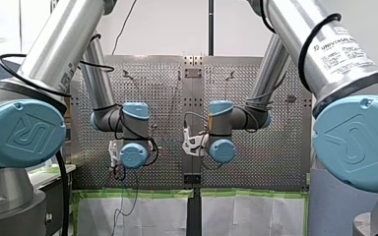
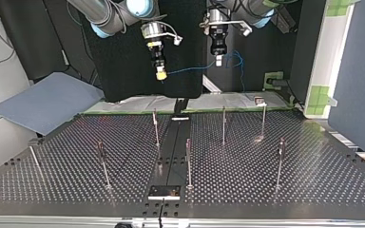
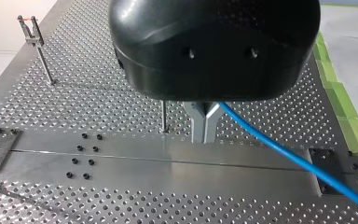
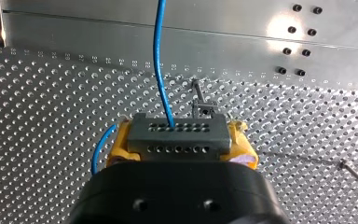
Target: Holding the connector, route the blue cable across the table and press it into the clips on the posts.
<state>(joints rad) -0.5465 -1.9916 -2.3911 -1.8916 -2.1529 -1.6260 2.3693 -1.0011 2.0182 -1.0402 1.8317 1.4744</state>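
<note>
1. Above the perforated metal table (image 2: 313, 175), the top view shows both grippers hanging high, well clear of the thin metal clip posts (image 2: 223, 126). My right gripper (image 2: 160, 74) is at that view's left and my left gripper (image 2: 218, 61) at its right.
2. Only the top view shows the thin blue cable (image 2: 190, 70) spanning from gripper to gripper. Its long axis is near level across the view, rising slightly toward my left gripper. Past that gripper it loops, and a loose tail hangs down.
3. Only the right wrist view shows the grey rectangular connector block (image 4: 177, 142) with its two rows of holes.
   - My right gripper (image 4: 181, 134) has its yellow pads (image 4: 117, 144) clamped on the block's short ends.
   - The block's long axis runs pad to pad, and the hole face points back toward the right wrist camera.
   - The blue cable (image 4: 158, 60) leaves a top-row hole and runs straight ahead. A short blue curl shows beside one pad.
4. Left wrist view: my left gripper (image 3: 204, 130) has its metal fingers (image 3: 196, 122) pinched together at the tips, with no gap. The blue cable (image 3: 284, 154) comes out beside them and runs diagonally over the table's plain centre strip (image 3: 168, 158). The contact point is hidden by the black gripper body.
5. Front view: the blue-capped wrist joints (image 1: 134, 155) block both grippers. The cable and connector are not readable there.
</note>
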